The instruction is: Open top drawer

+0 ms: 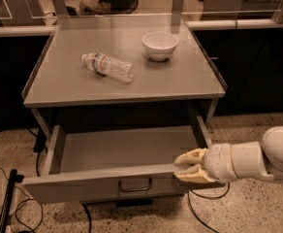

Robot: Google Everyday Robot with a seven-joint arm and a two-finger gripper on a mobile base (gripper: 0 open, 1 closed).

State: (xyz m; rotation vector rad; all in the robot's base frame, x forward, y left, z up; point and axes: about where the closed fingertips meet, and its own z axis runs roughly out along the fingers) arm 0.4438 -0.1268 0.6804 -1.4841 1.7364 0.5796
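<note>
The top drawer (122,149) of the grey metal cabinet stands pulled far out, and its shallow grey tray interior is bare. Its front panel (73,187) carries a small dark pull handle (135,185) near the middle. My gripper (182,167) reaches in from the right on a white arm (258,160). It sits at the right end of the drawer front, its cream fingers (190,157) closed over the front panel's top edge, one finger above the rim and one below.
A clear water bottle (107,66) lies on its side on the cabinet top (73,89), with a white bowl (160,44) behind it to the right. Cables (6,198) trail on the speckled floor at left and under my arm. Dark counters stand behind.
</note>
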